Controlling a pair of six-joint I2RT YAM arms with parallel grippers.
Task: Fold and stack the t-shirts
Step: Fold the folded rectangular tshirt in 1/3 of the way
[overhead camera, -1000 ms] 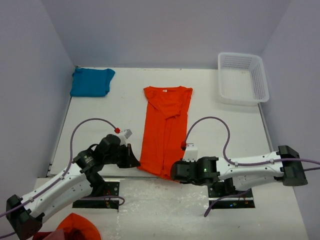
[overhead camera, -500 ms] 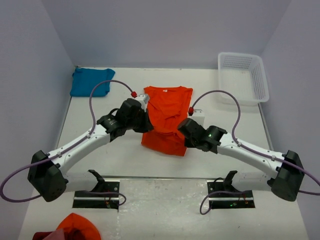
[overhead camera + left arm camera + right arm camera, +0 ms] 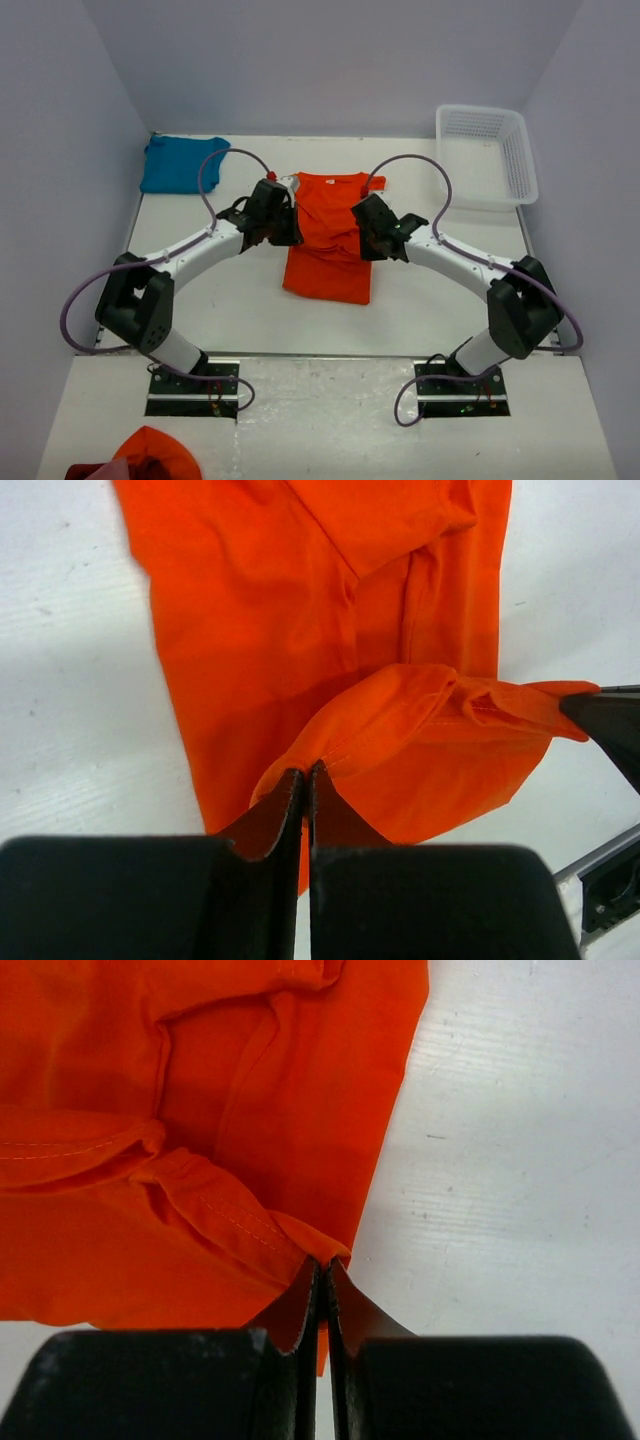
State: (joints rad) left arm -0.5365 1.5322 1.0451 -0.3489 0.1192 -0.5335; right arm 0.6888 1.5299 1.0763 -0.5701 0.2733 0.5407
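- Left hand (image 3: 306,775): 2 fingers pressed together, pinching 1 corner of the hem (image 3: 440,695) of the orange t-shirt (image 3: 260,600). The cloth peaks up into the pinch.
- Right hand (image 3: 322,1265): fingers closed the same way, nipping the opposite hem corner. The seam stitching runs right into the grip.
- In the left wrist view, a dark fingertip of the right hand shows at the far end of the hem.
- From above: left hand (image 3: 285,228) at the shirt's left edge, right hand (image 3: 368,235) at its right edge. They face each other across the garment, roughly level.
- The hem hangs between the 2 hands, raised off the layer beneath and sagging in soft folds.
- Orange t-shirt (image 3: 330,205): lies mid-surface with the collar toward the far wall. The lower part is doubled back over the body, so a fold forms its nearest edge. It is narrow, with the sides apparently turned inward.
- Left arm (image 3: 190,258) and right arm (image 3: 460,262): both stretched forward and inward from their bases. A purple cable (image 3: 205,175) loops above each wrist.
- Surface (image 3: 450,290): white.
- Teal-blue t-shirt (image 3: 182,165): lies in the far left corner, well apart from the orange one, with no hand near it.
- White basket (image 3: 520,165): slatted plastic, in the far right corner.
- Orange bundle (image 3: 155,450): crumpled cloth at the near left, behind the arm bases.
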